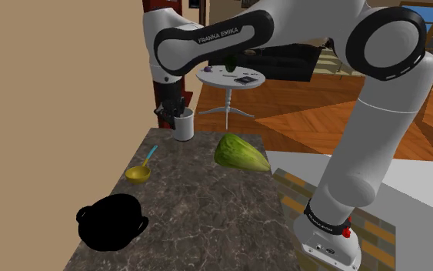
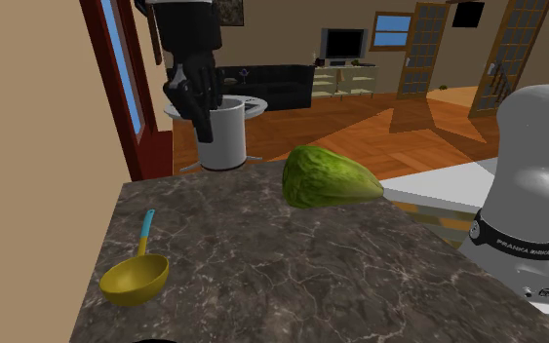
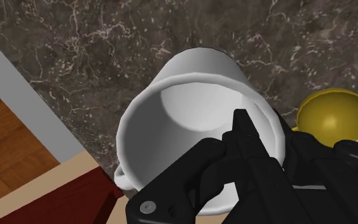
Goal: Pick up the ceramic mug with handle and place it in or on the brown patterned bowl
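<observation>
My gripper [image 2: 212,122] pinches the rim of the white mug [image 2: 229,148], fingers nearly closed. So thin a hold may let it tilt and slip before the black bowl [image 1: 111,220].

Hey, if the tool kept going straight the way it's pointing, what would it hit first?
Probably the inner floor of the white handled mug. The black tool points down and clasps the mug's wall, with one finger inside. The dark marbled counter lies beneath.

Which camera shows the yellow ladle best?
The second exterior view: the yellow ladle lies whole and near, blue handle included. The shoulder view shows it whole but farther off; the wrist view catches part of its scoop.
</observation>
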Tool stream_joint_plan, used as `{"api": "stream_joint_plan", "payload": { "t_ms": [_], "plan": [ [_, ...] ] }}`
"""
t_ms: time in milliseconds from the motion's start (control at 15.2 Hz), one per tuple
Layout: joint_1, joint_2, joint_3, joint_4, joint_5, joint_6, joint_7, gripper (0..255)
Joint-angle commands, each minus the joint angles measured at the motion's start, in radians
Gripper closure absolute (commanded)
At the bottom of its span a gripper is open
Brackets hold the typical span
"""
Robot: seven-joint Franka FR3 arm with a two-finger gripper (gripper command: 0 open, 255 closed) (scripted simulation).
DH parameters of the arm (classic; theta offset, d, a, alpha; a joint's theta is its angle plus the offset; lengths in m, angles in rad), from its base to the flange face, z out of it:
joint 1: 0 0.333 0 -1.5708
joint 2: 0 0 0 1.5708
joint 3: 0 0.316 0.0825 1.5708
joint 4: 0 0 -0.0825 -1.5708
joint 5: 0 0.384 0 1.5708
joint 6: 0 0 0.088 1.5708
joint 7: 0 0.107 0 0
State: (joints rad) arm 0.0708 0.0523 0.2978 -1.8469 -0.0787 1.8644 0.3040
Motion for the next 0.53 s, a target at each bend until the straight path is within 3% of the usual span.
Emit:
{"api": "stream_joint_plan", "payload": {
  "t_ms": [0, 264, 462],
  "plan": [
    [0.0, -0.002, 0.0, 0.026, 0.001, -0.028, -0.002, 255],
    [0.001, -0.006, 0.001, 0.068, 0.003, -0.073, -0.005, 255],
    [0.039, 0.015, 0.034, 0.099, -0.002, -0.09, 0.067, 255]
  ]
}}
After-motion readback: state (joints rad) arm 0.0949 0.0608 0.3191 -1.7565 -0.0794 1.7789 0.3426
